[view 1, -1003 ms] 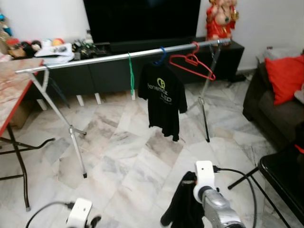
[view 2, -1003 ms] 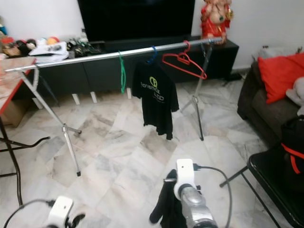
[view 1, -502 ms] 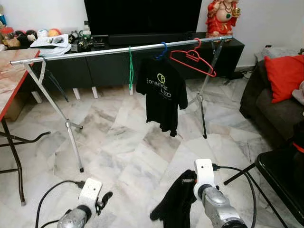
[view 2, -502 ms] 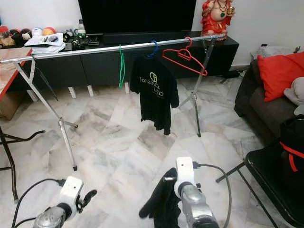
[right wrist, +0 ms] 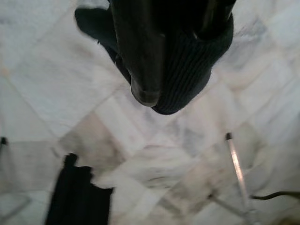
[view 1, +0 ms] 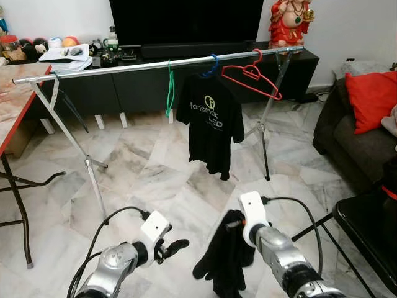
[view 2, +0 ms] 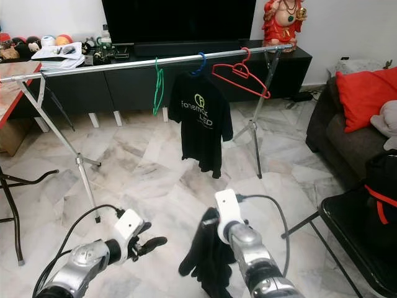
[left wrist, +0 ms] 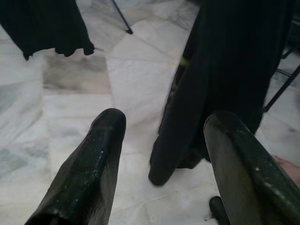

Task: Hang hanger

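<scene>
A silver clothes rail [view 1: 124,67] crosses the room on tripod legs. On it hang a green hanger [view 1: 170,90], a black T-shirt [view 1: 209,121] on a blue hanger [view 1: 213,64], and an empty red hanger [view 1: 251,77]. Low in front, my right gripper [view 1: 232,225] is shut on a black garment [view 1: 223,264] that dangles above the marble floor; its dark knit cloth [right wrist: 187,61] sits between the fingers. Any hanger inside the garment is hidden. My left gripper [view 1: 175,245] is open just left of the garment, whose sleeve [left wrist: 187,122] hangs beyond the spread fingers.
A red-edged table [view 1: 9,118] stands at the left. A black chair [view 1: 372,230] and a dark sofa with a red cushion [view 1: 372,99] are at the right. A black TV cabinet [view 1: 136,87] lies behind the rail. Rack legs [view 1: 96,186] reach the floor.
My left arm has risen from the bottom edge and swung right toward the garment. My right gripper with the garment has shifted slightly left and up. The camera tilted at first.
</scene>
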Tool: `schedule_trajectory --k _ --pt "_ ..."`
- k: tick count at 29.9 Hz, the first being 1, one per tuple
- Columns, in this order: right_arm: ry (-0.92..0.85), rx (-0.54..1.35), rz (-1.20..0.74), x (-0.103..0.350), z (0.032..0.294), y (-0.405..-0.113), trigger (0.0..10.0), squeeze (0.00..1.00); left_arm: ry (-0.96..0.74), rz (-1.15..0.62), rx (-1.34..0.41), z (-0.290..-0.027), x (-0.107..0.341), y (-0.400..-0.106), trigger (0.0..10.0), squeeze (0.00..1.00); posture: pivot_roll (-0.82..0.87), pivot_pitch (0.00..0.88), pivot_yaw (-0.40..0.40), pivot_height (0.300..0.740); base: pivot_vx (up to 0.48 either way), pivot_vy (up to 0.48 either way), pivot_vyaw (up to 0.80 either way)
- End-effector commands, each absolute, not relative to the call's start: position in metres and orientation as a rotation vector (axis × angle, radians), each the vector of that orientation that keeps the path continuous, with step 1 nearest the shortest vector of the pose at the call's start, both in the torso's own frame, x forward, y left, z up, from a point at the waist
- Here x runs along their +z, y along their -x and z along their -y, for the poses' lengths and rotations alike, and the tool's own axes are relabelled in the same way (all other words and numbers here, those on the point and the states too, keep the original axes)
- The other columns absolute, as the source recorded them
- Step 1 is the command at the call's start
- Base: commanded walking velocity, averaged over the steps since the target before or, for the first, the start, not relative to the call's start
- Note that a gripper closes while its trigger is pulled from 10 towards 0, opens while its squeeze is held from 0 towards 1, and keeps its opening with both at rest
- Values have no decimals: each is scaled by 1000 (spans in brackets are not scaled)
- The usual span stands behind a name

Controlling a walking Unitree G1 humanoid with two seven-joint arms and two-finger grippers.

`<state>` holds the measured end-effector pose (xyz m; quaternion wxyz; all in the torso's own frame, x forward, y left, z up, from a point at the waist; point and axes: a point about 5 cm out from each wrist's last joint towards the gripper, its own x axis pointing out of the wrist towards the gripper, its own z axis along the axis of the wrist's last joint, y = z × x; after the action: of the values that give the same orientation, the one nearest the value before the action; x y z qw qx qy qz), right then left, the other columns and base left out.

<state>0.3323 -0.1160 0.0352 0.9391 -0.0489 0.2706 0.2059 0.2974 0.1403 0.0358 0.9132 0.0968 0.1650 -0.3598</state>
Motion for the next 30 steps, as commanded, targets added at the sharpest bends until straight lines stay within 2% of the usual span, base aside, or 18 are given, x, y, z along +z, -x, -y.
schedule_trajectory --k 1,7,9,14,17,25,30 --pt "135 483 -587 30 110 -328 10000 0 -198 -343 -780 -136 43 -301 10000 0 70 49 -33 740 0 0 0" --pt "154 498 -595 32 110 -330 10000 0 -184 -317 -813 -120 61 -312 10000 0 77 35 -41 740 0 0 0" --pt "158 510 -593 36 107 -333 10000 0 -126 -330 -810 -112 65 -314 10000 0 72 32 -41 740 0 0 0" --pt "149 504 -577 43 108 -338 10000 0 -129 -343 -800 -109 67 -316 10000 0 80 33 -46 740 0 0 0" --pt "124 423 -476 69 112 -358 10000 0 -121 -345 -757 -109 69 -319 10000 0 74 31 -47 740 0 0 0" --pt "66 475 -429 89 89 -367 10000 0 -151 -358 -687 -113 69 -322 10000 0 98 26 -73 740 0 0 0" --pt "95 485 -421 92 87 -369 10000 0 -156 -353 -666 -114 70 -324 10000 0 107 25 -86 740 0 0 0"
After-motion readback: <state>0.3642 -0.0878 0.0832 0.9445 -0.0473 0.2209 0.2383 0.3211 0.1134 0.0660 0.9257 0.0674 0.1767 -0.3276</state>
